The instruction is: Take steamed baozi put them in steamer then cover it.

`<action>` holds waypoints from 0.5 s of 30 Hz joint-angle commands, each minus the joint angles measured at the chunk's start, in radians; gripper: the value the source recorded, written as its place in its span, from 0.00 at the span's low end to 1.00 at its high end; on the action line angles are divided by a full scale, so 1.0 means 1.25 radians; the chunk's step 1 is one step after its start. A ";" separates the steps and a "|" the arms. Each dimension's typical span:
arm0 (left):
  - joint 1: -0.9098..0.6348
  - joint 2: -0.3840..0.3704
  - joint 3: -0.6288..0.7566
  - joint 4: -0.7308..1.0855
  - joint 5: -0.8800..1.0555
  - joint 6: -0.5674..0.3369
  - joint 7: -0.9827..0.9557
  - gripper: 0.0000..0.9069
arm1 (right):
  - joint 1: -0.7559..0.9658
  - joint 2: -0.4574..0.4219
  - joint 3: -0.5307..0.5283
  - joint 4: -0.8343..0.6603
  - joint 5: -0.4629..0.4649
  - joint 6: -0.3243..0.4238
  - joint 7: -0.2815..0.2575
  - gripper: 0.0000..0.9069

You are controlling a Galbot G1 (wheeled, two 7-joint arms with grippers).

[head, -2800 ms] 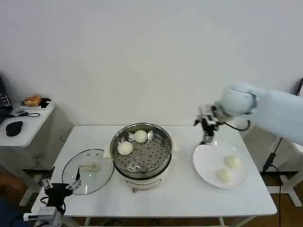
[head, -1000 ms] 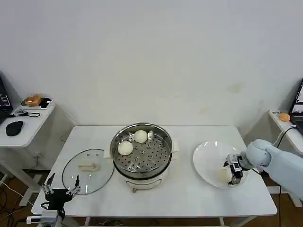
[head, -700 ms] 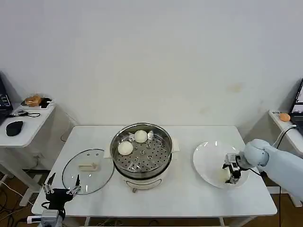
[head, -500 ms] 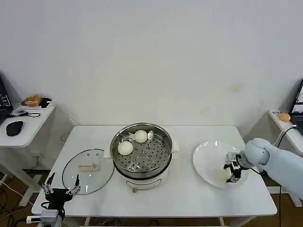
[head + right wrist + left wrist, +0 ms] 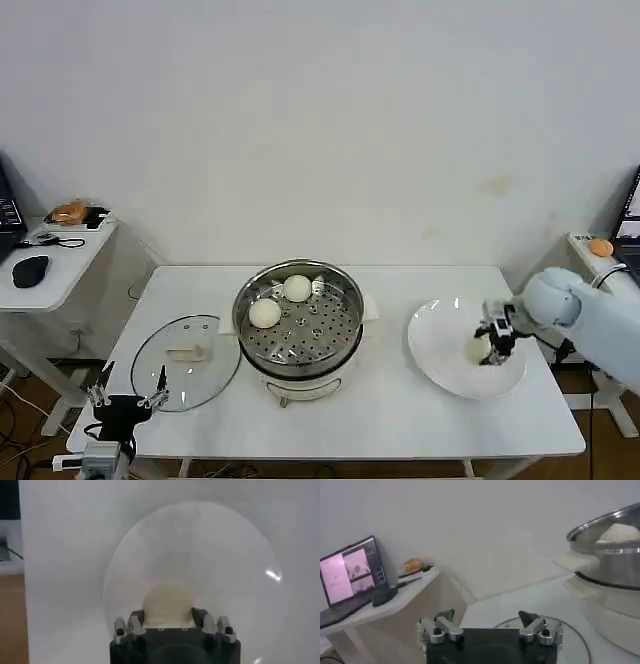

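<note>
Two cream-white baozi (image 5: 264,314) (image 5: 296,288) lie on the perforated tray of the shiny round steamer (image 5: 312,338) at the table's middle. My right gripper (image 5: 490,346) hangs just over the white plate (image 5: 440,345) at the right, shut on a third baozi (image 5: 476,349). In the right wrist view that baozi (image 5: 167,604) sits between both fingers (image 5: 134,623), with the plate (image 5: 200,545) beneath. The cover (image 5: 200,380), clear glass with a cream handle, lies flat left of the steamer. My left gripper (image 5: 127,400) is parked open at the front left corner, empty (image 5: 486,616), near the cover's rim (image 5: 572,636).
A low side table (image 5: 60,270) at the left carries a black mouse (image 5: 30,269) and a bread roll (image 5: 68,211); a laptop (image 5: 352,572) stands there too. Another small table with an orange item (image 5: 600,246) is at the far right. Bare tabletop (image 5: 380,410) runs along the front.
My right arm came down from behind the plate, closed on a baozi at the plate's front and raised it slightly toward the back. The left arm stayed put.
</note>
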 commanded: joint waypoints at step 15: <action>0.017 0.000 -0.021 -0.023 -0.001 0.001 0.000 1.00 | 0.484 0.252 -0.262 0.086 0.208 -0.026 0.009 0.72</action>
